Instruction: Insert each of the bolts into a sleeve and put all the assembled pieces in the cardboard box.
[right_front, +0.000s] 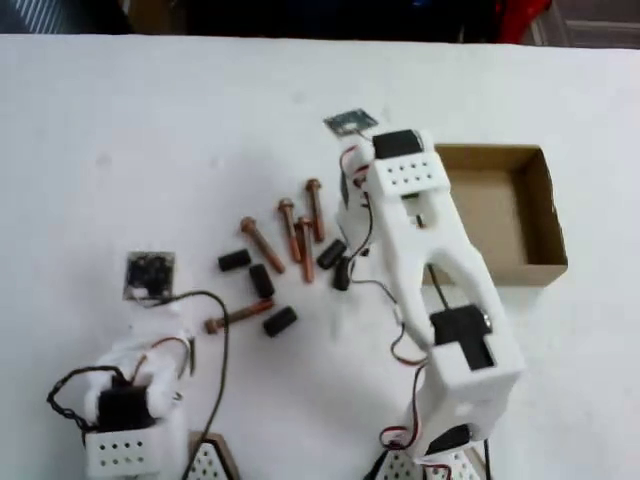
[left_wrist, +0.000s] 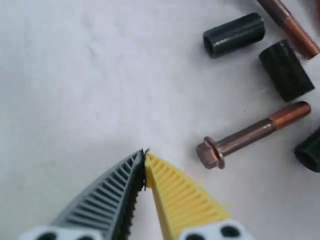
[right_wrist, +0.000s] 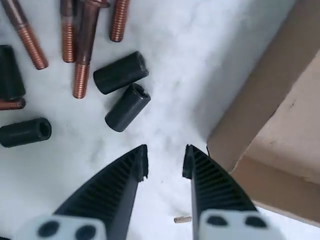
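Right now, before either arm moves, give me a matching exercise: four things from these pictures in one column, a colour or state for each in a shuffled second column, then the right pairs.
Things
1. left gripper
2. right gripper
3. sleeves
4. cardboard box

Colour or state
A. black, lying on their sides
B. fingertips apart
C. tan, open at the top
D. fingertips closed together

Pairs: 1-D, 2-B, 3-A, 4-C.

Copper bolts (right_front: 262, 245), black sleeves (right_front: 262, 280), white worktop (right_front: 120, 130), brown cardboard box (right_front: 495, 215). Left pincer (left_wrist: 145, 153) is ribbed grey and yellow; right pincer (right_wrist: 165, 161), ribbed black.
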